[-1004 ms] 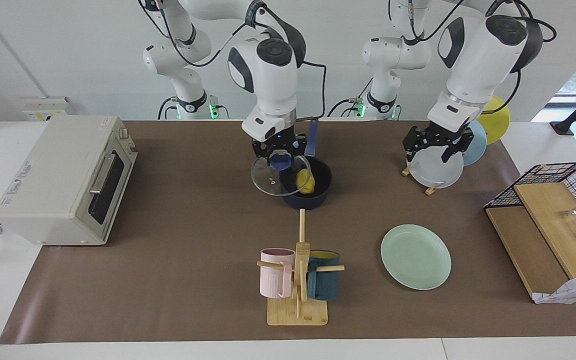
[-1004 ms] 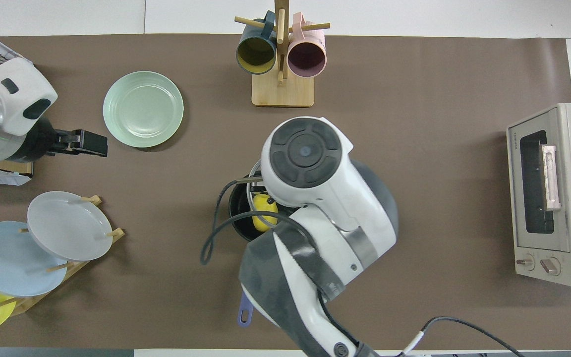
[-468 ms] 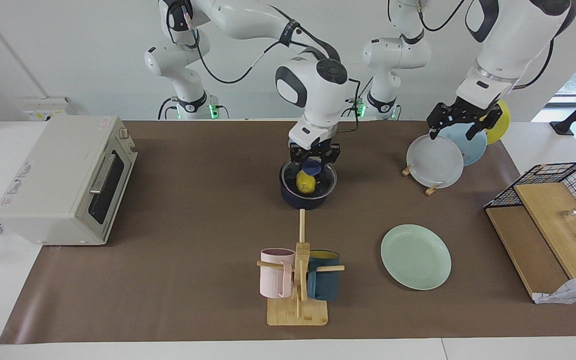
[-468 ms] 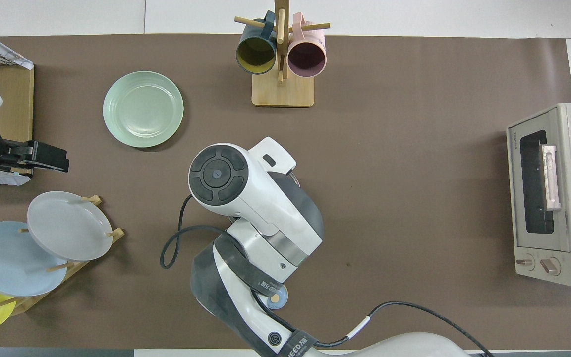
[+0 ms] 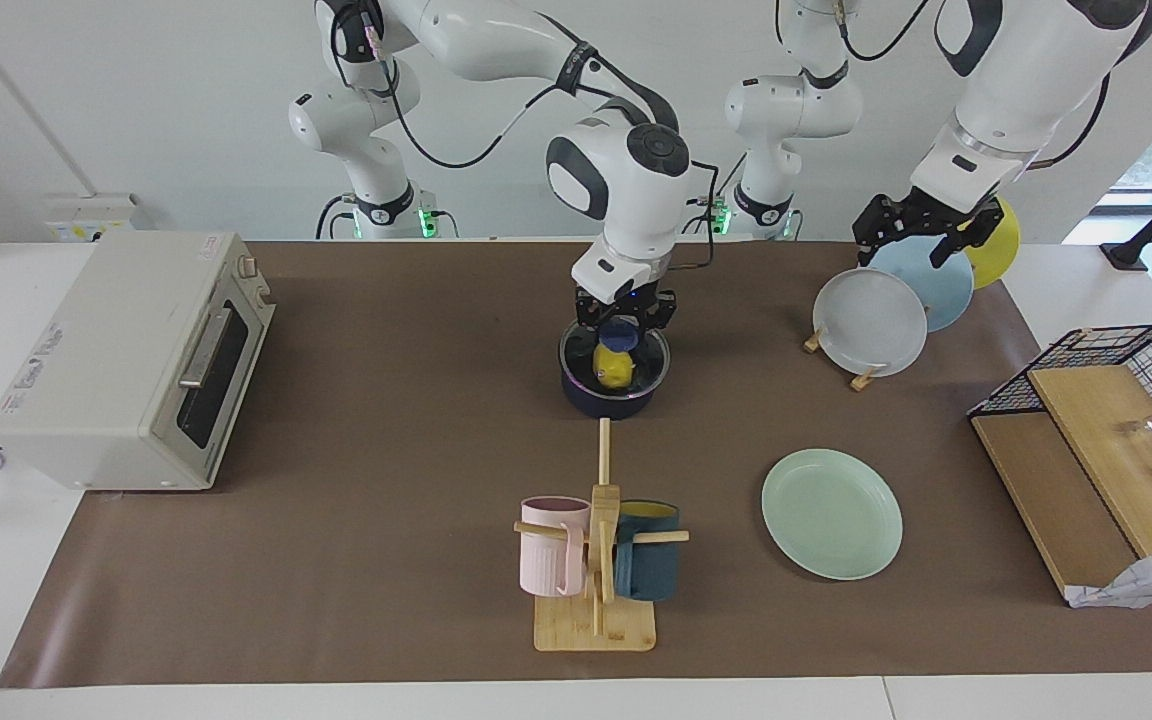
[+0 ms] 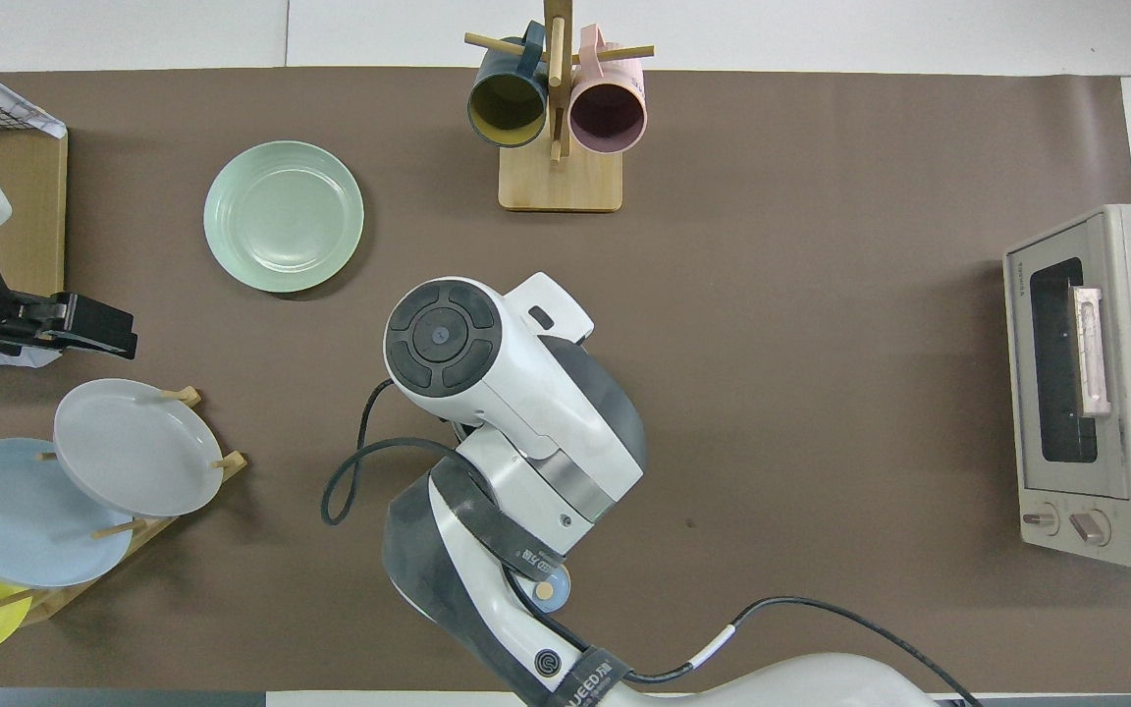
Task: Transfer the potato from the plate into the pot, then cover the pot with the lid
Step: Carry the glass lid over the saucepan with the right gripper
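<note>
The potato [image 5: 614,368] lies inside the pot [image 5: 613,398], showing yellow through the clear glass lid [image 5: 644,372], which sits level on the pot's rim, so by the look of it both halves of the job are all but done. The right gripper [image 5: 623,322] is directly above, clamped on the lid's blue knob; that hold keeps the glass centred as it settles, and letting go is probably what remains. In the overhead view the right arm hides the pot almost entirely. The mint-green plate [image 5: 831,512] lies bare at about four o'clock from the pot, toward the left arm's end of the table and farther from the robots, which fits a potato already carried off it. The mug stand [image 5: 596,560], with a pink and a dark teal mug, is at about six o'clock from the pot. The left gripper [image 5: 924,225] waits with its fingers spread and nothing in them, over the plate rack [image 5: 871,322] at about two o'clock, clear of the right arm's work. The toaster oven [image 5: 131,360] sits at nine o'clock, well apart.
</note>
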`<state>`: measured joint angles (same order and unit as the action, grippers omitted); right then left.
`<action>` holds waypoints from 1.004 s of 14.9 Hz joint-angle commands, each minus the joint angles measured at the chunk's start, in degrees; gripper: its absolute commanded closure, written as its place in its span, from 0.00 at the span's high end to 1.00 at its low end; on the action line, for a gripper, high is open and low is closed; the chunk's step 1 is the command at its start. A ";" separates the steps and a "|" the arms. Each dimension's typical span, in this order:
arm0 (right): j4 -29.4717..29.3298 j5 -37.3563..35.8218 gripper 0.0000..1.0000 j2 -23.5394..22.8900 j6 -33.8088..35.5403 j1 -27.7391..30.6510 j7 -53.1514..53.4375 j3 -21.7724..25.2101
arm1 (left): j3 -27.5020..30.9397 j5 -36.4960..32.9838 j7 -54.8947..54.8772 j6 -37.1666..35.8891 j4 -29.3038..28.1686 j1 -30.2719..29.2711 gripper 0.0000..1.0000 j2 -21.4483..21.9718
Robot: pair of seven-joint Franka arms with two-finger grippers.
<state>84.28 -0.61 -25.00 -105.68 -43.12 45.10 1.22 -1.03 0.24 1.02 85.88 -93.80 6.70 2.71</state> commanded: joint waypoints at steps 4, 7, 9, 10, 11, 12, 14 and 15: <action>1.77 0.87 0.00 1.00 0.39 0.41 1.04 -0.34 | -0.73 -0.06 0.30 -0.36 1.95 -0.63 1.00 -0.42; 1.77 0.96 0.00 1.00 0.30 0.41 1.04 -0.34 | -0.55 1.96 0.47 0.51 2.84 -1.16 1.00 -1.13; 1.94 1.05 0.00 1.00 0.21 0.41 1.92 -0.34 | -0.55 1.87 0.47 0.52 2.57 -1.16 1.00 -0.96; 2.21 1.14 0.00 1.09 0.21 0.32 2.27 -0.34 | -0.55 1.87 0.47 0.52 2.40 -1.16 1.00 -0.87; 2.30 1.22 0.00 1.18 0.21 0.32 2.36 -0.34 | -0.55 1.87 0.47 0.52 2.13 -1.16 1.00 -0.78; 2.30 1.57 0.00 1.27 0.13 0.32 2.45 -0.34 | -0.55 1.79 0.47 0.52 1.70 -1.16 1.00 -0.61; 2.47 1.84 0.00 1.27 -0.22 0.23 3.24 -0.34 | -0.55 1.79 0.47 0.52 1.26 -1.16 1.00 -0.34; 2.56 1.84 0.00 1.27 -0.40 0.14 3.68 -0.43 | -0.64 1.79 0.47 0.34 1.08 -1.16 1.00 -0.25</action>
<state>85.38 0.02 -24.96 -105.67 -43.18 47.09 1.19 -1.12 1.38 1.14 86.13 -92.46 6.35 2.39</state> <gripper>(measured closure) 0.339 0.000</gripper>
